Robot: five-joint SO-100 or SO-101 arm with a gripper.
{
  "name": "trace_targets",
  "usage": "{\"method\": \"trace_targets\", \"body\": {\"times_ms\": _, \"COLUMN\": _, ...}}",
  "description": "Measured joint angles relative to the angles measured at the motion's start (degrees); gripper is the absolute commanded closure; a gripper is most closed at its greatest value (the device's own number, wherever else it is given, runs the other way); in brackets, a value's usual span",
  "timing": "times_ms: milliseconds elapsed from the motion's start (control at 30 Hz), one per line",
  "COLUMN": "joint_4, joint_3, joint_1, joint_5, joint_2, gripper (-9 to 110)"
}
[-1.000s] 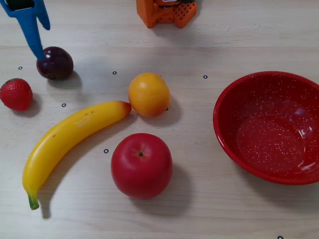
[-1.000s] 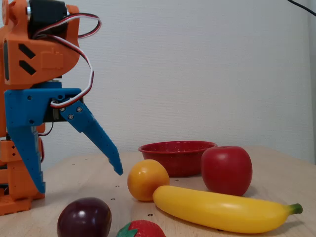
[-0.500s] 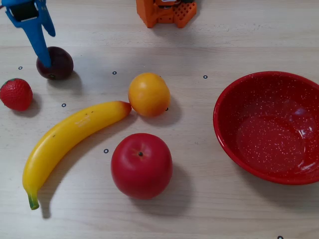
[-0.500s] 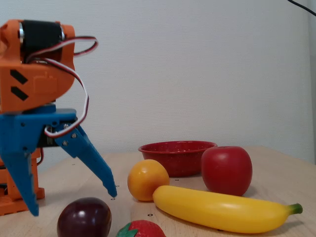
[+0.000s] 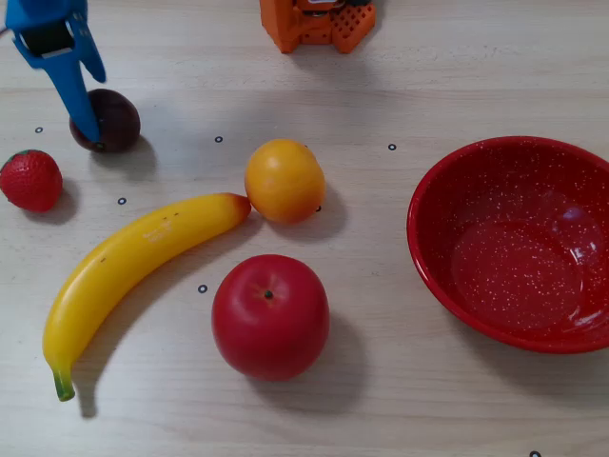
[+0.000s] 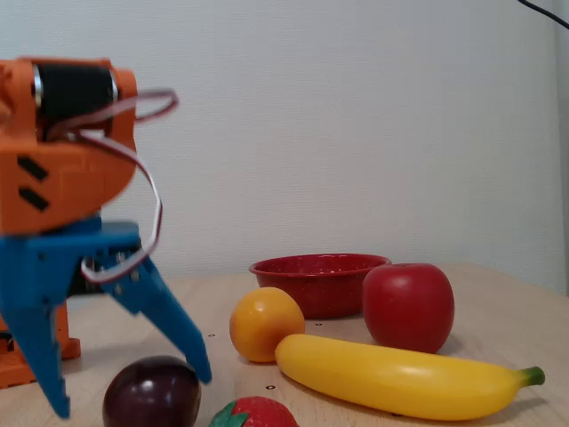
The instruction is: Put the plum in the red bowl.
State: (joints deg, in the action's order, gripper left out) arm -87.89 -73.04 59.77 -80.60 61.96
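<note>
The plum (image 5: pixel 114 120) is a small dark purple ball at the table's far left in a fixed view; it also shows low in a fixed view (image 6: pixel 151 398). My blue-fingered gripper (image 5: pixel 93 103) hangs over it, open. In the low fixed view the gripper (image 6: pixel 129 391) straddles the plum, with one fingertip (image 6: pixel 59 405) to its left and the other to its right, neither pressed on it. The red bowl (image 5: pixel 433 257) with white speckles stands empty at the right, and it shows far back in the low fixed view (image 6: pixel 316 267).
A strawberry (image 5: pixel 30 179) lies left of the plum. An orange (image 5: pixel 284 180), a banana (image 5: pixel 124 271) and a big red apple (image 5: pixel 270 317) lie between the plum and the bowl. The arm's orange base (image 5: pixel 319 23) stands at the far edge.
</note>
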Motion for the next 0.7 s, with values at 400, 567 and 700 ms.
{"method": "trace_targets", "body": {"times_ms": 400, "joint_4": 1.58, "joint_3": 0.00, "joint_1": -3.25, "joint_5": 0.18, "joint_2": -0.79, "gripper": 55}}
{"method": "trace_targets", "body": {"times_ms": 567, "joint_4": 2.81, "joint_3": 0.00, "joint_1": -3.96, "joint_5": 1.05, "joint_2": -1.49, "gripper": 55}}
{"method": "trace_targets", "body": {"times_ms": 700, "joint_4": 3.96, "joint_3": 0.00, "joint_1": -4.92, "joint_5": 1.41, "joint_2": -1.49, "gripper": 55}}
